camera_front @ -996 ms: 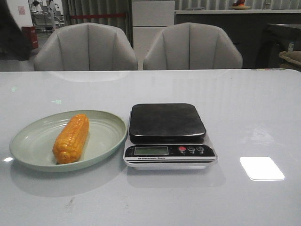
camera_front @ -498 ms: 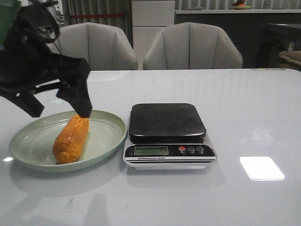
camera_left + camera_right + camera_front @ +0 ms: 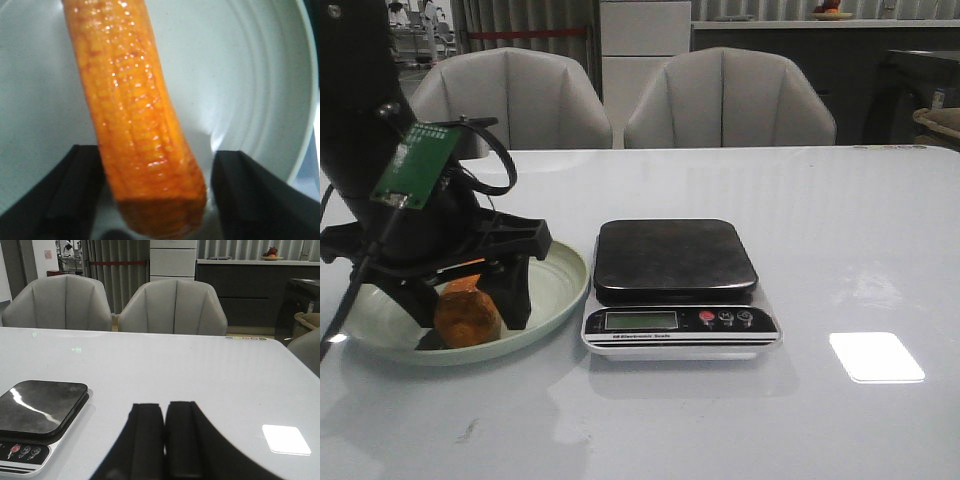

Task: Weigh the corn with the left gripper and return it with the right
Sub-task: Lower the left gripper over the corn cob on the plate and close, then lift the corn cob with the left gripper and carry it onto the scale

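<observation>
The orange-yellow corn [image 3: 470, 306] lies in the pale green plate [image 3: 565, 290] at the table's left. My left gripper [image 3: 468, 322] has come down over the cob's near end. Its jaws are open, one black finger on each side. In the left wrist view the corn [image 3: 130, 125] runs between the fingers [image 3: 250, 195], with a gap showing on one side. The arm hides most of the cob in the front view. My right gripper [image 3: 165, 410] is shut with nothing in it, hovering over bare table to the right of the scale. It does not show in the front view.
A kitchen scale [image 3: 675, 260] with a black platform and a small display stands just right of the plate, and its corner also shows in the right wrist view [image 3: 42, 405]. Two grey chairs [image 3: 730, 100] stand behind the table's far edge.
My left arm has come into view and dropped from above the plate's far side down onto the corn, and its open fingers now straddle the near end. The corn has not moved.
</observation>
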Controlling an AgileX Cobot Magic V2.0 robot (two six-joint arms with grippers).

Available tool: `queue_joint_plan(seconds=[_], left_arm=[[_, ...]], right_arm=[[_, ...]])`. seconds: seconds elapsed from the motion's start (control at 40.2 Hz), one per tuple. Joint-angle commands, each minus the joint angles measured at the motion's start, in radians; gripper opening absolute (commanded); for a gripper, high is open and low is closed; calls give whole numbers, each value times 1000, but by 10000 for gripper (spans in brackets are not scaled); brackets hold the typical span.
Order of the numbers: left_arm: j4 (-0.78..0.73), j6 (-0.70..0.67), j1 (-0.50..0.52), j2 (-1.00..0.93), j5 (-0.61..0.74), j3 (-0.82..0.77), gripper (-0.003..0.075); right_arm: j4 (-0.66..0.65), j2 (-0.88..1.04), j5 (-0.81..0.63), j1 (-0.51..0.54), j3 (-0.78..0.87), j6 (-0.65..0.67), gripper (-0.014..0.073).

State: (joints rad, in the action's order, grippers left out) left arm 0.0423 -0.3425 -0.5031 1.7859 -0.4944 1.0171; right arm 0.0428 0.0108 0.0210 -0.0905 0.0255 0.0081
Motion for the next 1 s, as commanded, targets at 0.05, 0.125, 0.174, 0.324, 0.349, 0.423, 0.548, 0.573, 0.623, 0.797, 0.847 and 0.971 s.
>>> queue_joint_plan(seconds=[0.05,0.125,0.174,0.324,0.349,0.423,0.548,0.573,0.623,0.797,0.847,0.971], left_arm=[[11,-14,-5,-37,14,54,110],[11,-10,-7,-37,-14,101,141],[11,-7,-16,-39,-35,132,141],[11,-3,-74,-51,-45,241,132],[13,-3,-90,-51,-45,254,132],[23,-3,-130,-51,-28,284,132],[56,-3,-181,-29,7,323,136],[60,-3,-189,-20,9,331,136],[70,-3,-198,-1,9,351,137],[128,-3,-216,77,11,407,179],[133,-3,-220,99,13,422,218],[148,-3,-222,136,9,444,356]], right_arm=[[-11,20,-74,3,5,-8,159],[-11,20,-74,3,5,-8,159],[-11,20,-74,3,5,-8,159],[-11,20,-74,3,5,-8,159],[-11,20,-74,3,5,-8,159],[-11,20,-74,3,5,-8,159],[-11,20,-74,3,5,-8,159],[-11,20,-74,3,5,-8,159],[-11,20,-74,3,5,-8,159],[-11,20,-74,3,5,-8,159],[-11,20,-74,3,5,-8,159],[-11,20,-74,3,5,-8,159]])
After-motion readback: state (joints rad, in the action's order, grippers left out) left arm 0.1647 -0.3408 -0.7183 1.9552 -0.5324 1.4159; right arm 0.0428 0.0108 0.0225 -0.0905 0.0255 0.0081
